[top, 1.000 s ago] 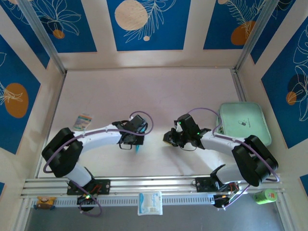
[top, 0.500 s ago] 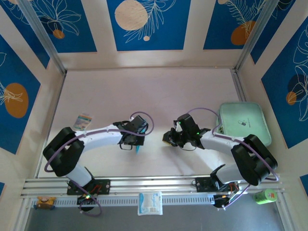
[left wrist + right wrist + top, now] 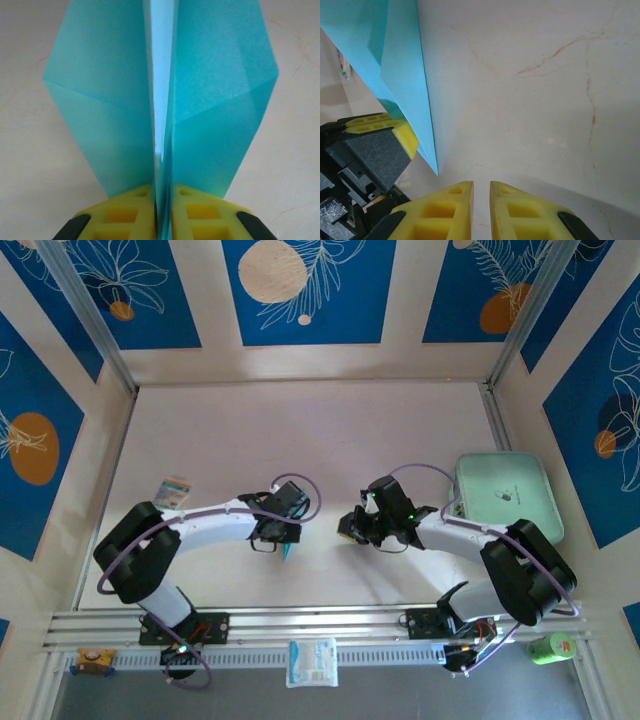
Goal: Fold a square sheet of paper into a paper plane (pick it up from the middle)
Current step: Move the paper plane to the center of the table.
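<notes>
The left end effector (image 3: 162, 210) pinches the paper plane (image 3: 210, 100) by its centre crease, toward the table's (image 3: 330, 440) 6 o'clock edge. The right end effector (image 3: 481, 200), at its 3 o'clock, is clenched empty. If that pinch slackens, the plane may slip and unfold.

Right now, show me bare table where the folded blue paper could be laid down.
Barest: the pale tabletop between the back wall and both arms; also the near strip between the arm bases. Crowded: the centre, where the left gripper clamping the folded light blue paper plane faces the right gripper, and the right edge, holding the mint-green rounded tray.
</notes>
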`<state>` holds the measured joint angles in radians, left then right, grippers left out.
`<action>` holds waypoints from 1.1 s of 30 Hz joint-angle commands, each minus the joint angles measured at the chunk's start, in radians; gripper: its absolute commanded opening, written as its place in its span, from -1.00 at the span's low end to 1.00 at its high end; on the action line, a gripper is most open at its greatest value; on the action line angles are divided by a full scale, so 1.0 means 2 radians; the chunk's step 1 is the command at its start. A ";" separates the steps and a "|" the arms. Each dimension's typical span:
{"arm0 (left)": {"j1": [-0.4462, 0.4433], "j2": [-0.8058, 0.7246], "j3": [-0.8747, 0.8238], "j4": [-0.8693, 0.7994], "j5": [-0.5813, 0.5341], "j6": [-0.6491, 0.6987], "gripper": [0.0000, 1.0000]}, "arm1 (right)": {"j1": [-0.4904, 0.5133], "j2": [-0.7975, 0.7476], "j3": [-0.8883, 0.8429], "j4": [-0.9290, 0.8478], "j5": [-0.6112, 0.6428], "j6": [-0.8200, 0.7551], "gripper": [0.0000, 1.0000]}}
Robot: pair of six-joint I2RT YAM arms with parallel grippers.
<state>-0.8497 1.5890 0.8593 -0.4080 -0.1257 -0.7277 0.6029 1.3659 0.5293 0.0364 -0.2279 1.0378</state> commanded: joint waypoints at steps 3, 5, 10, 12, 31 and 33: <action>-0.006 0.007 0.001 -0.005 -0.006 0.001 -0.66 | 0.002 -0.005 0.013 -0.012 -0.007 0.001 -0.66; -0.007 0.010 0.002 -0.006 -0.007 0.002 -0.65 | 0.002 -0.005 0.012 -0.012 -0.007 0.001 -0.66; -0.008 0.020 0.008 -0.011 -0.008 0.005 -0.65 | 0.002 -0.005 0.012 -0.012 -0.007 0.000 -0.66; -0.010 0.023 0.010 -0.012 -0.008 0.005 -0.64 | 0.002 -0.005 0.011 -0.011 -0.007 0.000 -0.66; -0.028 0.089 0.068 -0.085 -0.056 -0.035 -0.47 | -0.015 -0.037 -0.011 -0.015 -0.006 -0.003 -0.65; -0.030 0.098 0.075 -0.086 -0.053 -0.041 -0.44 | -0.019 -0.044 -0.016 -0.017 -0.008 -0.005 -0.65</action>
<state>-0.8982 1.7332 0.9970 -0.5213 -0.2134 -0.7738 0.5766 1.3064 0.5209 0.0322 -0.2279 1.0370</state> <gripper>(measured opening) 0.276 0.172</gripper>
